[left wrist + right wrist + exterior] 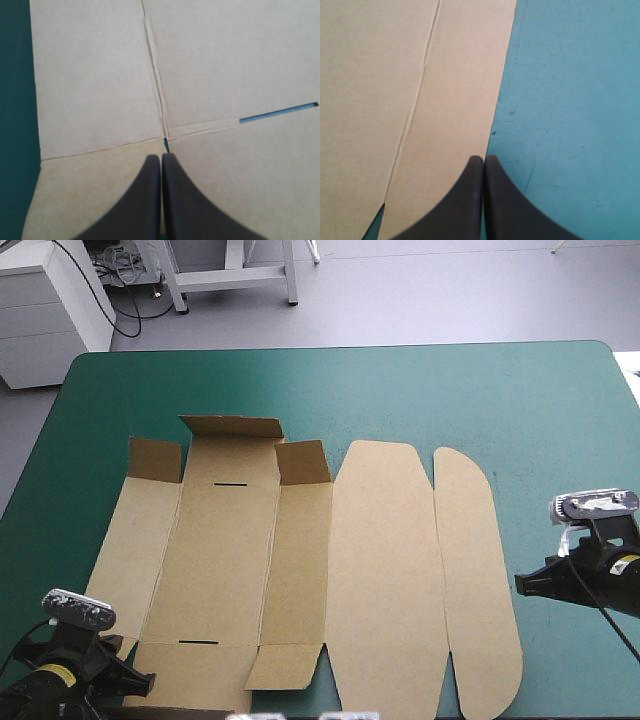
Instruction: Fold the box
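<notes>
The brown box (300, 570) lies as a cut sheet spread flat across the teal-green cover, with three short flaps (232, 426) standing up along its far side. A rounded lid panel (385, 580) and a narrow rounded strip (478, 590) lie flat on the right. My left gripper (140, 680) is shut over the sheet's near left corner. In the left wrist view the left gripper (161, 156) points at a crease junction (165, 135), and a slot (277, 112) lies off to one side. My right gripper (522, 585) is shut at the strip's right edge (502, 95), holding nothing.
Teal-green cover (480, 390) shows beyond the box's far side and to its right (570, 100). A white cabinet (40, 310) stands off the table's far left corner. The table's near edge runs just under the sheet.
</notes>
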{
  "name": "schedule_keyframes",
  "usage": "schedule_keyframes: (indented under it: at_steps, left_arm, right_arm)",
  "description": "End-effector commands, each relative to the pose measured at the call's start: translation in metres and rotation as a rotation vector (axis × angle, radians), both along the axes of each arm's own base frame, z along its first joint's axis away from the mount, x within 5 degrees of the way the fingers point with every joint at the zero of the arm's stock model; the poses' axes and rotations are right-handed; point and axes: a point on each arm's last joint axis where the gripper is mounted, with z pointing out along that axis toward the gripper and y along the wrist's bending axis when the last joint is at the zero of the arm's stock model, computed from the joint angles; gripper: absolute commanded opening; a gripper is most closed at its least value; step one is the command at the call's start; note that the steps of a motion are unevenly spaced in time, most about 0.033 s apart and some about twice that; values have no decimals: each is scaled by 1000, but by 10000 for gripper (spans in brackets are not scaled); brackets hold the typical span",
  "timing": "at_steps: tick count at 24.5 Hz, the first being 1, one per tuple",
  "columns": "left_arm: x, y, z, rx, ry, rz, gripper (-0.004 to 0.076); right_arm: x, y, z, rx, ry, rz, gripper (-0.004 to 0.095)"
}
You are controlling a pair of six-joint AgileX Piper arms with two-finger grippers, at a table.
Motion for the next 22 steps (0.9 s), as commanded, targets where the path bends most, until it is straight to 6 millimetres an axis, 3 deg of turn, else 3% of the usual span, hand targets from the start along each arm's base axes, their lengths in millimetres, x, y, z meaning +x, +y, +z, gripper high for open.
schedule_keyframes:
  at_steps: [1,4,11,13,16,20,22]
  left_arm:
    - [17,-2,18,-11,-85,-2,-10]
    - [34,-3,48,-7,-187,-2,-10]
    - [89,-1,79,16,-233,74,-10]
    - [110,-1,84,24,-219,94,-10]
    - [164,-3,91,25,-147,109,-10]
    - [222,37,109,-125,-87,274,-10]
    - [231,58,116,-210,-90,335,-10]
  right_arm:
    - [2,-1,9,0,-72,-12,-19]
    - [2,-1,10,-1,-79,-13,-19]
    - [4,-1,11,-8,-107,-13,-19]
    - [4,-1,12,-9,-110,-13,-19]
    - [5,-2,12,-18,-122,-6,-19]
    - [6,-2,13,-20,-127,-5,-19]
    - [6,-2,13,-25,-128,1,-19]
